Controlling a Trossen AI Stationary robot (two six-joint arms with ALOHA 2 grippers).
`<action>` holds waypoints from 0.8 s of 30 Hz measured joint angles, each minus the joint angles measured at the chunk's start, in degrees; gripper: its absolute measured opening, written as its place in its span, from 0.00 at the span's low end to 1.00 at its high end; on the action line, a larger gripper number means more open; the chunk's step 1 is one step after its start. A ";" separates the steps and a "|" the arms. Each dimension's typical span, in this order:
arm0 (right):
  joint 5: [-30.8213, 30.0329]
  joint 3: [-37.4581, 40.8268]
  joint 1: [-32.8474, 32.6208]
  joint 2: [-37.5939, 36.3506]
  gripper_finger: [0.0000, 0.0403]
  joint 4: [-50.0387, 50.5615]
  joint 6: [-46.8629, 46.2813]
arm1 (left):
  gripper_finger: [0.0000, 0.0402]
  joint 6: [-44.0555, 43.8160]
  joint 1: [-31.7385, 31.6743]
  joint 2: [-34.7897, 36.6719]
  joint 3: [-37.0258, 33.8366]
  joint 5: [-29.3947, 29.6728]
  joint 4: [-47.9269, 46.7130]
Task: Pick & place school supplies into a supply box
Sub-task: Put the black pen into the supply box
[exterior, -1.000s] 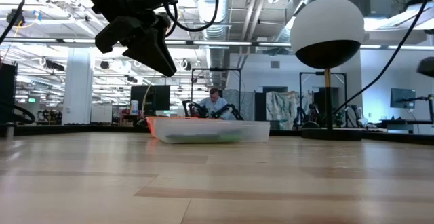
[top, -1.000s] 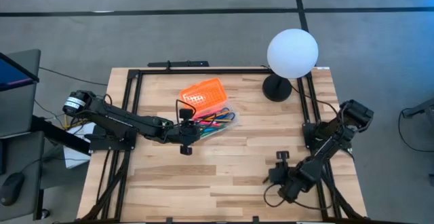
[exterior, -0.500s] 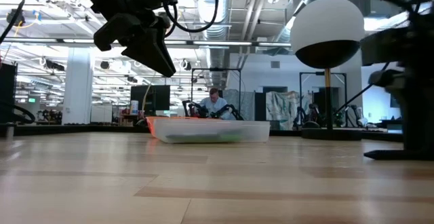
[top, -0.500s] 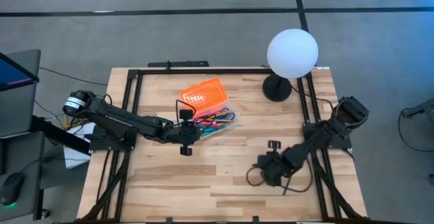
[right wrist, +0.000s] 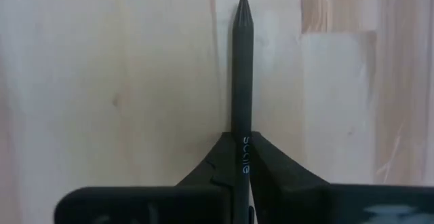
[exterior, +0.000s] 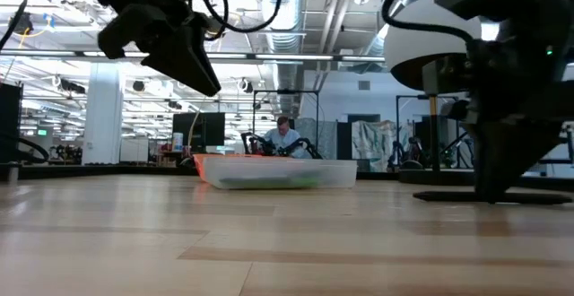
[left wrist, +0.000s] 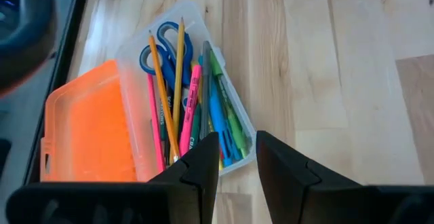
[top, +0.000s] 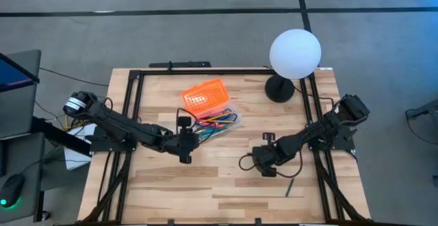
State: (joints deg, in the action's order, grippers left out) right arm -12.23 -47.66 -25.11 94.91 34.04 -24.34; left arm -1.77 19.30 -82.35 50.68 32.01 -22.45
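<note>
The supply box point(top: 219, 122) is a clear case lying on the table with its orange lid point(top: 204, 94) swung open; it shows far off in the low view point(exterior: 278, 172). Pens, pencils, markers and blue-handled scissors point(left wrist: 161, 44) lie inside it point(left wrist: 196, 108). My left gripper point(top: 184, 149) hovers open and empty just off the box's near left end point(left wrist: 237, 161). My right gripper point(top: 261, 163) is near the table's middle right, shut on a black pen point(right wrist: 242, 68). My right gripper pinches the black pen between its two fingers at the printed stretch of the barrel point(right wrist: 243, 148). The fingers lie along the pen, which sticks straight out ahead of them to its tip point(right wrist: 243, 7). The pen lies about level, close over the wood; whether it touches, I cannot tell.
A white globe lamp point(top: 295, 53) stands on its black base point(top: 279, 89) at the far right corner. A thin dark stick point(top: 290, 187) lies on the wood near the near right corner. A black frame point(top: 137, 82) edges the table. A person point(exterior: 285, 136) sits in the room behind.
My right gripper has travelled from the near right corner toward the table's middle, carrying the black pen. My left gripper has drawn back a little from the box toward the near edge. The box and its contents have stayed put.
</note>
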 joint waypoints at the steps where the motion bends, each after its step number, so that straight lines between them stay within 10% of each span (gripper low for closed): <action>1: -0.11 0.00 0.47 0.02 0.02 -0.24 1.35 | 0.23 -0.61 0.72 0.00 0.00 0.85 -0.16; 24: -20.86 -7.29 5.16 0.04 0.00 -8.69 39.11 | 0.23 -17.14 11.04 0.00 0.02 20.91 -11.08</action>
State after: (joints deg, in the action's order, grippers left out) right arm -33.09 -54.96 -19.95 94.96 25.35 14.77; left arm -18.91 30.33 -82.35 50.70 52.92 -33.52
